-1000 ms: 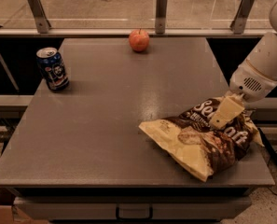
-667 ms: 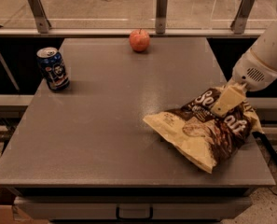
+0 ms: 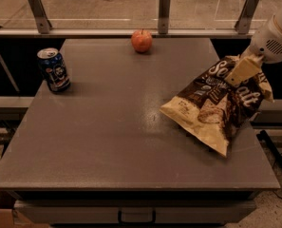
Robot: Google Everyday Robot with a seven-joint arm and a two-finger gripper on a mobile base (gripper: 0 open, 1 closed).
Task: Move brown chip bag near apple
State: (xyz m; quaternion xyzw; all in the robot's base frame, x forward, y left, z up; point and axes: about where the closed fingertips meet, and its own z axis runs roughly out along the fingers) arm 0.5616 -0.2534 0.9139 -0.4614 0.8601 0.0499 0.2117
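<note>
The brown chip bag (image 3: 216, 103) is large, dark brown and cream-yellow with white lettering. It hangs tilted at the table's right side, its upper end lifted and its lower corner near the tabletop. My gripper (image 3: 241, 70) comes in from the upper right on a white arm and is shut on the bag's top edge. The apple (image 3: 141, 41) is small, round and red-orange. It sits at the table's far edge, near the middle, well to the upper left of the bag.
A blue drink can (image 3: 54, 70) stands upright near the table's left edge. The grey table (image 3: 107, 127) has a rail with metal posts (image 3: 164, 9) behind its far edge. A drawer handle (image 3: 136, 216) shows below the front edge.
The gripper has risen and moved toward the far side with the bag. The bag's top end has lifted off the table, and it now hangs more upright.
</note>
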